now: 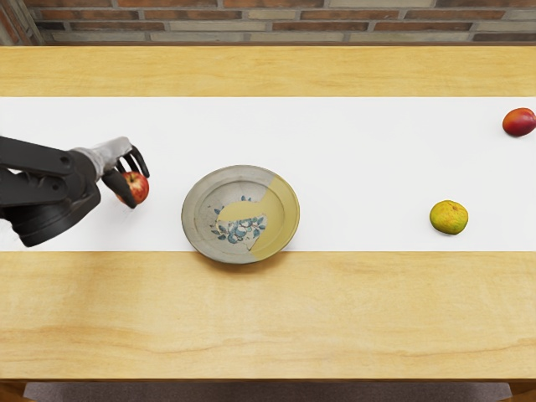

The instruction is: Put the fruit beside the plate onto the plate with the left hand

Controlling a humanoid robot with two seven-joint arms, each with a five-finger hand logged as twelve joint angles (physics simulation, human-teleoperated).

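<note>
Head view: fingers (pixel 139 161) of the left hand (pixel 115 161) were curled around a red apple (pixel 139 188), apparently gripping it for the lift. The apple sat on the white runner (pixel 352 142), just left of the plate (pixel 195 219), not yet on it. The plate bore a blue flower motif and no lettering. Well apart to the right lay a yellow-green fruit (pixel 449 217) and a red fruit (pixel 518 122). The counter (pixel 268 318) was wood. No brands or labels were legible.
</note>
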